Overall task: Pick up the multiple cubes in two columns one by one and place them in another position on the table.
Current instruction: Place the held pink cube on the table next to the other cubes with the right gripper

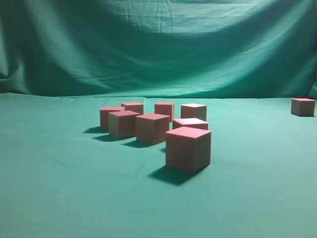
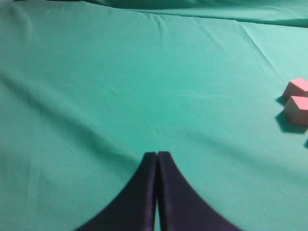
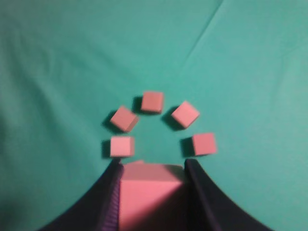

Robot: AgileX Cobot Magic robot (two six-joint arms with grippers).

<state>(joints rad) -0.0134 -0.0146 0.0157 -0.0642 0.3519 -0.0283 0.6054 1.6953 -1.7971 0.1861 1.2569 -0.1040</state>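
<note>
Several pinkish-red cubes (image 1: 152, 128) stand bunched in two rough rows at the middle of the teal table (image 1: 59, 188), the nearest one (image 1: 188, 148) in front. One cube (image 1: 303, 106) stands alone at the far right. Neither gripper shows in the exterior view. In the right wrist view my right gripper (image 3: 152, 162) is shut on a cube (image 3: 149, 197), held high above a ring of cubes (image 3: 152, 101) on the cloth. My left gripper (image 2: 157, 154) is shut and empty over bare cloth, with two cubes (image 2: 297, 109) at the right edge of its view.
A draped green cloth backdrop (image 1: 158, 44) hangs behind the table. The cloth has light wrinkles (image 2: 207, 29). Bare cloth lies to the left and in front of the cluster.
</note>
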